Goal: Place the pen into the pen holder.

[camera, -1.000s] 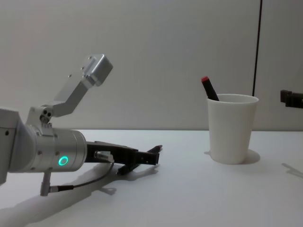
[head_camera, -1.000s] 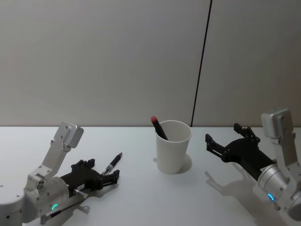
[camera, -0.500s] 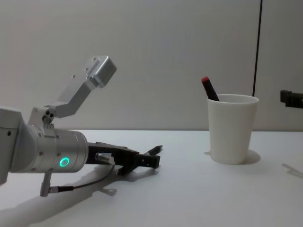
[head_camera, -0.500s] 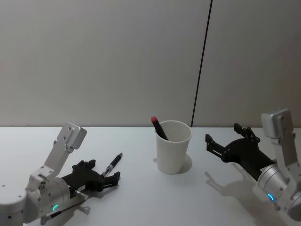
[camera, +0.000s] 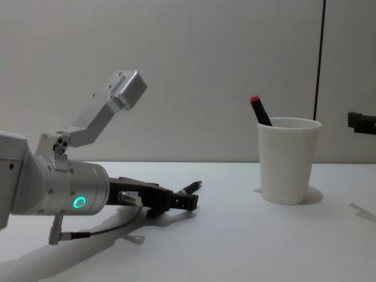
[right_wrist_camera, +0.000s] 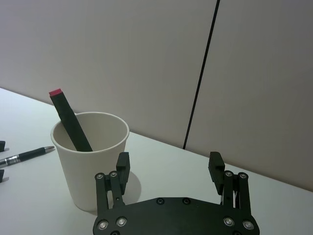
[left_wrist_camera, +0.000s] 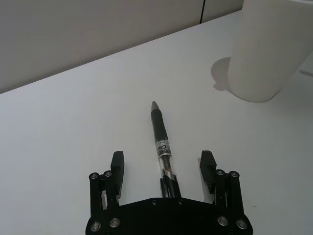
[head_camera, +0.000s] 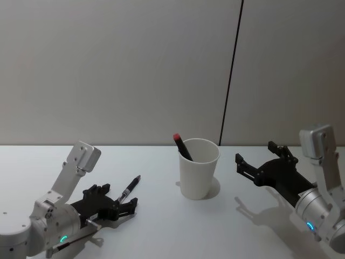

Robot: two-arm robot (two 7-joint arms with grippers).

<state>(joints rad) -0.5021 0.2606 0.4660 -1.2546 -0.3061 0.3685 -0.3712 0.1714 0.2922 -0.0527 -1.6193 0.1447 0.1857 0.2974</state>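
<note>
White table top (head_camera: 161,232) carries everything in the head view. The left claw (head_camera: 118,195) is low over it with its two fingers apart. The pen (head_camera: 128,189) lies flat between them, and its tip points forward, away from the claw. The pen holder (head_camera: 198,171), a white paper cup, stands upright well ahead of this claw and to its right, apart from the pen. A black stick with a red end (head_camera: 182,147) leans inside the cup. The right claw (head_camera: 254,152) hovers near the cup on its other side, fingers also apart and holding nothing, with the opening turned toward the cup

From the left wrist, the pen runs straight out from the middle of the claw. Its rear end is close to the palm, and a clear gap shows between it and each finger. The cup stands beyond the pen's tip, a little to one side

From the right wrist, the cup is just before the open fingers, nearer to one of them and not touching. The pen lies on the table beyond the cup

From the chest, the left claw is close to the table, and the pen's tip shows just past its fingertips. The cup is well apart from it. The right claw's tip is at the height of the cup's rim
</note>
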